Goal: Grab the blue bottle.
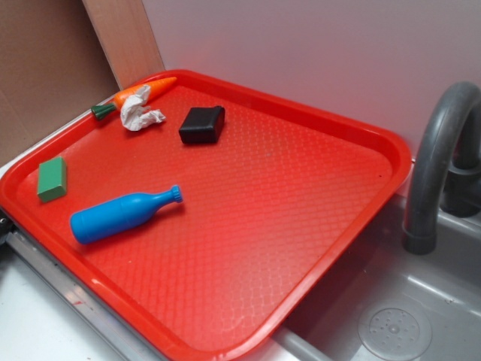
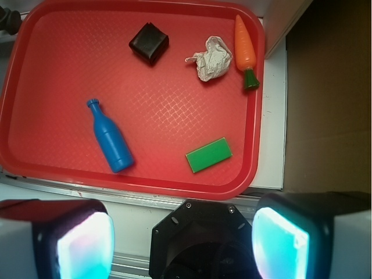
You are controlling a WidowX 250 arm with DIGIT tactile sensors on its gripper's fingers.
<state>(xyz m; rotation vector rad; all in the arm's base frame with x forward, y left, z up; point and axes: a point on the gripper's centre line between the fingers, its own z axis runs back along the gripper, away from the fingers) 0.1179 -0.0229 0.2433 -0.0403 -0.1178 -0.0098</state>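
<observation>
The hand (image 2: 183, 238) shows only in the wrist view, at the bottom edge of the picture, with its two fingers (image 2: 75, 244) spread wide apart and nothing between them; it sits off the near rim of the tray, well apart from everything on it. The blue bottle (image 1: 124, 214) lies on its side on the red tray (image 1: 301, 226), in the part nearest the hand, its wide base toward the tray's rim and its narrow neck and flared mouth pointing in toward the middle of the tray. In the wrist view the bottle (image 2: 110, 139) lies left of the centre line, slanted, with bare tray all round it and nothing touching it. Near it, apart from it and closer to the tray's side rim, lies a flat green block (image 1: 52, 179). Across the tray, near the far rim, sits a small black block (image 1: 202, 125), and beside that a crumpled white scrap of paper (image 1: 140, 116) that touches or nearly touches a toy carrot (image 1: 139, 93) lying along the rim in the corner. The tray rests partly over a grey sink (image 1: 398, 316), with a grey faucet (image 1: 436, 158) arching up beside its far corner.
</observation>
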